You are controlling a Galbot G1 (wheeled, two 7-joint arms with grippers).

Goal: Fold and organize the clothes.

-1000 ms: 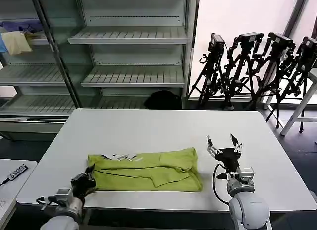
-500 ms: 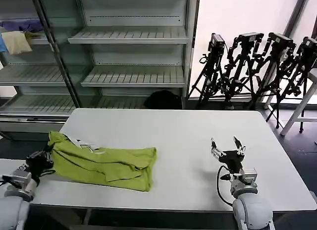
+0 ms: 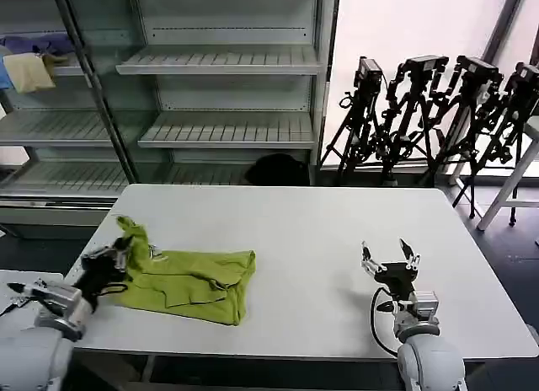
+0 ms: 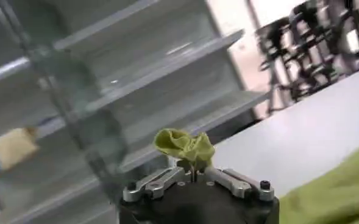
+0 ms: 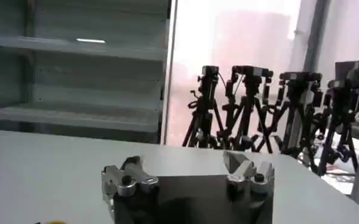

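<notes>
The clothes, one lime yellow-green T-shirt (image 3: 192, 278), lie bunched on the left part of the white table (image 3: 303, 231). My left gripper (image 3: 120, 254) is shut on the shirt's left edge and holds it raised, so a green tuft (image 3: 135, 233) stands above the rest. In the left wrist view the jaws (image 4: 191, 170) pinch that tuft (image 4: 183, 145), and more of the shirt (image 4: 334, 193) lies beyond. My right gripper (image 3: 390, 258) hovers low over the table's near right part, open and holding nothing; its two fingers (image 5: 128, 174) stand wide apart in the right wrist view.
Empty metal shelving (image 3: 227, 66) stands behind the table. A pale yellow cloth (image 3: 27, 71) and a blue cloth (image 3: 34, 44) sit on a shelf at far left. Camera tripods (image 3: 438, 113) crowd the back right, beside a white stool (image 3: 522, 168).
My left gripper dragged the shirt leftward across the table, then came back right and up, bunching the shirt's edge. The right gripper drifted slightly toward the near edge, still open.
</notes>
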